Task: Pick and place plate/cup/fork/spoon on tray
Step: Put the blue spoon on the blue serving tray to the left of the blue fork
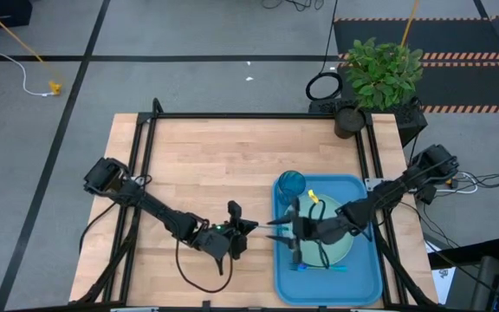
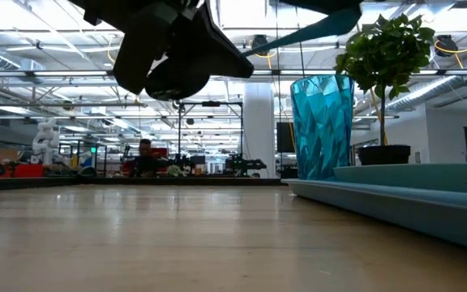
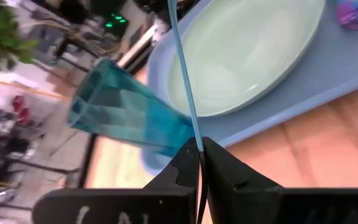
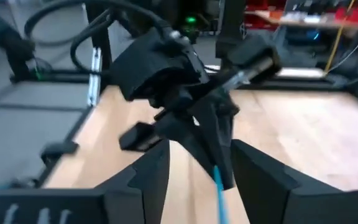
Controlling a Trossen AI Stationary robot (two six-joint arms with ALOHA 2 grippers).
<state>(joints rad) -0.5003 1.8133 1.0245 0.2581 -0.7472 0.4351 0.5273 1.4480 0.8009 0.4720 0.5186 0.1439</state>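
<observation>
My left gripper [image 1: 254, 227] hovers above the wood just left of the blue tray [image 1: 371, 277], shut on the spoon [image 3: 185, 74]. The spoon's light blue handle points at my right gripper [image 1: 286, 232]. That gripper is open over the tray's left rim, and the handle's free end [image 4: 219, 186] stands between its fingers without plainly touching them. The spoon's dark bowl [image 4: 253, 62] sticks out behind the left gripper. The pale green plate [image 1: 346, 244] lies on the tray. The teal cup [image 1: 290, 184] stands upright in the tray's far left corner. The fork [image 1: 323, 267] lies on the tray near the plate. My left gripper pinches the spoon's thin handle [image 3: 197, 144] between its two fingertips. The handle runs out forward past the fingertips toward the tray. The fingers come from the table's left, slanting a little down. The spoon is lifted clear of the table, as the low view [image 2: 306, 31] shows.
A small yellow object [image 1: 312, 198] is on my right gripper. A potted plant [image 1: 384, 74] stands at the table's far right corner. Bare wood [image 1: 206, 165] covers the table's left and far parts.
</observation>
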